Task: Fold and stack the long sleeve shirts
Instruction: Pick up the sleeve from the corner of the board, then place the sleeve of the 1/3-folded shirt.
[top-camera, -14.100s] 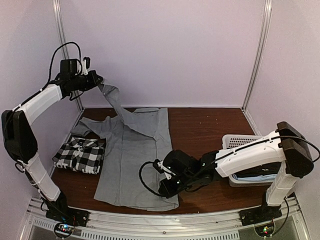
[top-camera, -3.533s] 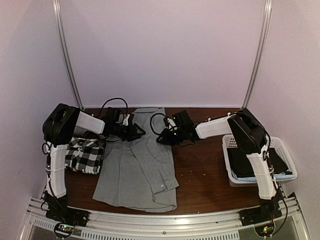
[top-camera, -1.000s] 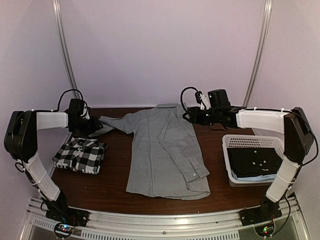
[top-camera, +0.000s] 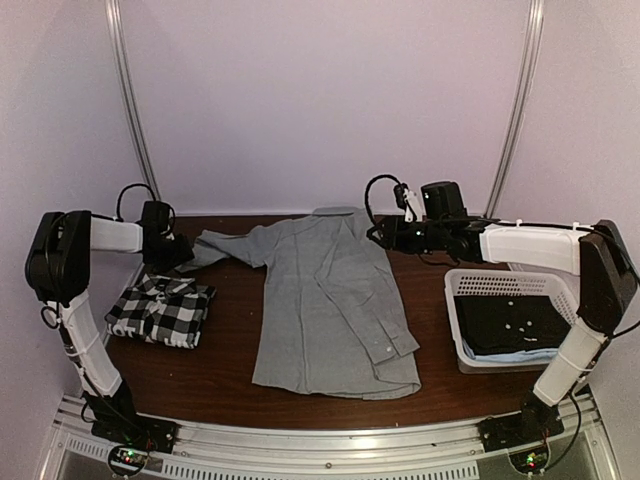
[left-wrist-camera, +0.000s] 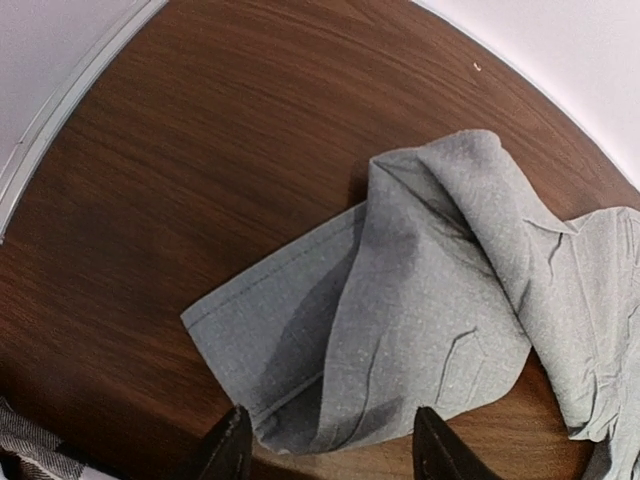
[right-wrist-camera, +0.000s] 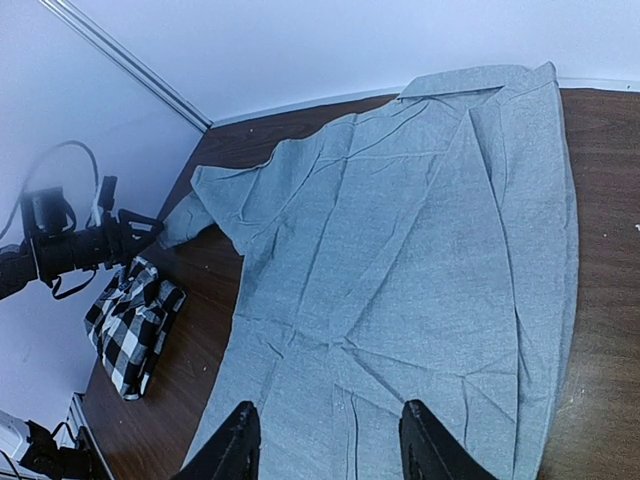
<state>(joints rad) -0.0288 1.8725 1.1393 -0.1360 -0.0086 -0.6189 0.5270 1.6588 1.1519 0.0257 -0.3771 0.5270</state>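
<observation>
The plain grey long sleeve shirt (top-camera: 330, 300) lies spread flat at the table's middle, collar at the back. One sleeve reaches left to my left gripper (top-camera: 182, 254). In the left wrist view that gripper (left-wrist-camera: 335, 458) is open, and the rumpled grey sleeve end (left-wrist-camera: 400, 320) lies on the wood just beyond the tips, not pinched. My right gripper (top-camera: 380, 236) hovers by the shirt's back right shoulder. It (right-wrist-camera: 330, 448) is open and holds nothing, with the grey shirt (right-wrist-camera: 420, 270) below it. The black-and-white checked shirt (top-camera: 160, 310) sits folded at the left.
A white basket (top-camera: 505, 285) holding dark clothes stands at the right edge of the table. Pale walls and metal posts close in the back and sides. Brown table wood (top-camera: 420, 285) shows between the shirt and the basket.
The left arm has moved lower and the right gripper has shifted slightly right. The grey shirt lies as before.
</observation>
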